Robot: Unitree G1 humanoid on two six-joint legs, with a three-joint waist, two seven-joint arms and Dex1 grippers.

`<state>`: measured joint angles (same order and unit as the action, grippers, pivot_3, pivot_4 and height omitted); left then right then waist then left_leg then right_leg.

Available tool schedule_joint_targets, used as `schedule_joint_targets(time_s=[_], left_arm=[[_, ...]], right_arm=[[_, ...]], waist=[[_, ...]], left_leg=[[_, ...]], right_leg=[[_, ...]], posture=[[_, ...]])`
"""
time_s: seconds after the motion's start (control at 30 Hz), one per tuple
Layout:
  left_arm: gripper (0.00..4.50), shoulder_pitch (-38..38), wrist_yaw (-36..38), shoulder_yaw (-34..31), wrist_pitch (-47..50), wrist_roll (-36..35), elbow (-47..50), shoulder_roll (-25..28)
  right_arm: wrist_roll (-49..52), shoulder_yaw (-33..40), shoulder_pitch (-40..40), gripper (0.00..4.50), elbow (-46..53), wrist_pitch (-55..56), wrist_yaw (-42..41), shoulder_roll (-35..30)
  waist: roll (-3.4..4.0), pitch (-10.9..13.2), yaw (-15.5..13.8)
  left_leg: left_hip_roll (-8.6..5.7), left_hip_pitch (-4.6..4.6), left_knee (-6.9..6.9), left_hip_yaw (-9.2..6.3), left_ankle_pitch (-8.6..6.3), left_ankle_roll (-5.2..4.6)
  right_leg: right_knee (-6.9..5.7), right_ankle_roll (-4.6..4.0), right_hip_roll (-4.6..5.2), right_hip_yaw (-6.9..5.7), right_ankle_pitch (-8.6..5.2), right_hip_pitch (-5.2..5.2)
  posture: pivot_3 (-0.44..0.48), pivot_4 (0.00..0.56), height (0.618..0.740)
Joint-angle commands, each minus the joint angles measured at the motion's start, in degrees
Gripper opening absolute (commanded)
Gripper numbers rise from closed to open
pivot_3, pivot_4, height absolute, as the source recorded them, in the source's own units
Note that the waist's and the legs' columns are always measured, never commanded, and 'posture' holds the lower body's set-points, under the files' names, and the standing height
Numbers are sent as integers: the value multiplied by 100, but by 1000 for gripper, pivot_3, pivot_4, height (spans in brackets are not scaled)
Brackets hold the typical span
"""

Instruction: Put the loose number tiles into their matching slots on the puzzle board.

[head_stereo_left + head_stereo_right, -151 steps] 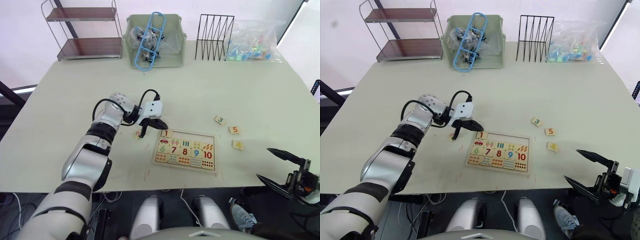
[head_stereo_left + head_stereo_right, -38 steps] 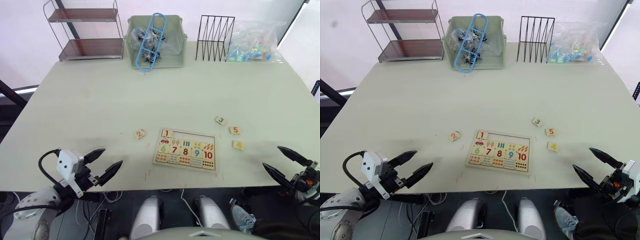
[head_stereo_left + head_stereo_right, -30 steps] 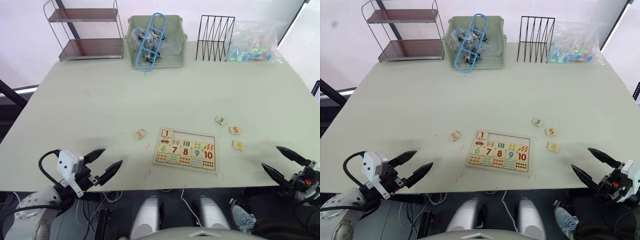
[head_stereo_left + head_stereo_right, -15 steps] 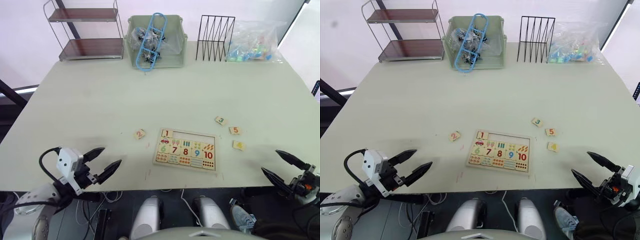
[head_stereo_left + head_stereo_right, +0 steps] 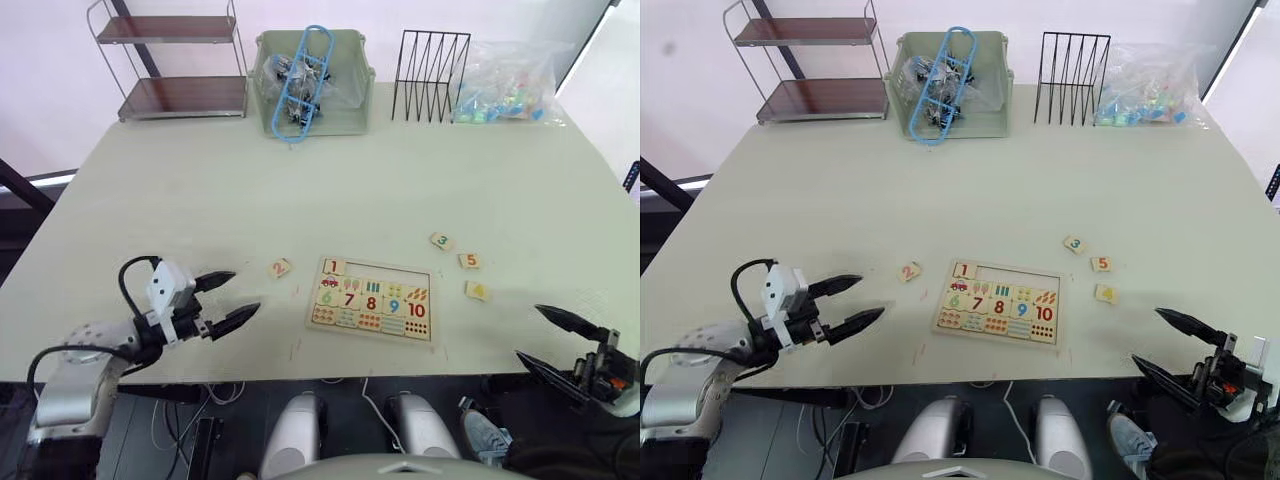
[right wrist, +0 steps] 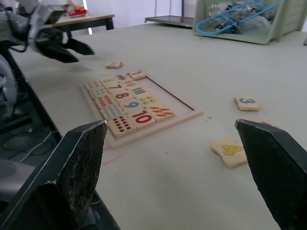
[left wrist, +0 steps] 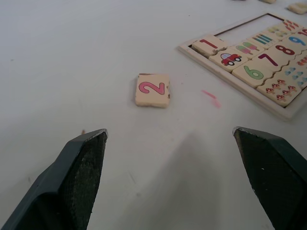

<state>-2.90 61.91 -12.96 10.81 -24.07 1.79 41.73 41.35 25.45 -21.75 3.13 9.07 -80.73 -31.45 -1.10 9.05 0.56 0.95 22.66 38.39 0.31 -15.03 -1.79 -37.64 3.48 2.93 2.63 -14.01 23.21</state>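
Wood board [image 5: 372,300] sits mid-surface, tile 1 [image 5: 334,267] seated in its top row. Four loose: 2 [image 5: 280,268] left of board, 3 [image 5: 440,241], 5 [image 5: 468,261], 4 [image 5: 477,290] right. Left wrist view resolves the 2 close up. Left gripper [image 5: 228,299] and right gripper [image 5: 555,341] both fingers wide, empty.

One puzzle board [image 5: 372,300]. Four loose number tiles [image 5: 280,268] on the table [image 5: 200,190], six in the board. Two grippers.

Tile 1 [image 5: 334,267] seated in board [image 5: 371,300]; four loose.
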Motion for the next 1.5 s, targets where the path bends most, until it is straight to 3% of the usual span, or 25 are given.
schedule_joint_targets(time_s=[0.03, 0.37, 0.73, 1.4, 1.5], left_arm=[[4449, 270, 208, 185, -134, 152, -280, 130], [4449, 1360, 420, 827, -288, 640, -1201, 134], [4449, 1937, 307, 1156, -521, 949, -1779, -117], [4449, 1656, -221, 1200, 24, 959, -1226, -379], [3640, 1596, -222, 1192, 48, 934, -1177, -376]], right_arm=[[159, -29, -32, 4500, 309, -144, -102, -107], [70, -142, -18, 4500, 449, -64, -90, -49], [-55, -183, 37, 4500, 288, 188, -123, 75], [-77, -204, 54, 4500, 206, 343, -152, 74], [-84, -217, 73, 4500, 235, 316, -133, 59]], waist=[[1, 0, 11], [0, 1, -3], [0, 1, -36], [5, -2, -45], [6, -3, -44]], left_leg=[[0, 0, 0, 0, 0, 0], [-1, 2, 0, -3, 0, 0], [-4, 2, 2, -4, 0, 0], [-4, 1, 1, -7, 0, 0], [-4, 1, 1, -6, 0, 0]], right_leg=[[0, 3, 0, 0, 2, 0], [0, 9, -2, -2, 5, 0], [-2, 11, -2, -2, 7, -1], [-5, 11, 0, -2, 7, -1], [-5, 11, 0, -2, 7, -1]], posture=[[0, 150, 740], [0, 150, 740], [0, 150, 740], [0, 150, 740], [0, 150, 740]])
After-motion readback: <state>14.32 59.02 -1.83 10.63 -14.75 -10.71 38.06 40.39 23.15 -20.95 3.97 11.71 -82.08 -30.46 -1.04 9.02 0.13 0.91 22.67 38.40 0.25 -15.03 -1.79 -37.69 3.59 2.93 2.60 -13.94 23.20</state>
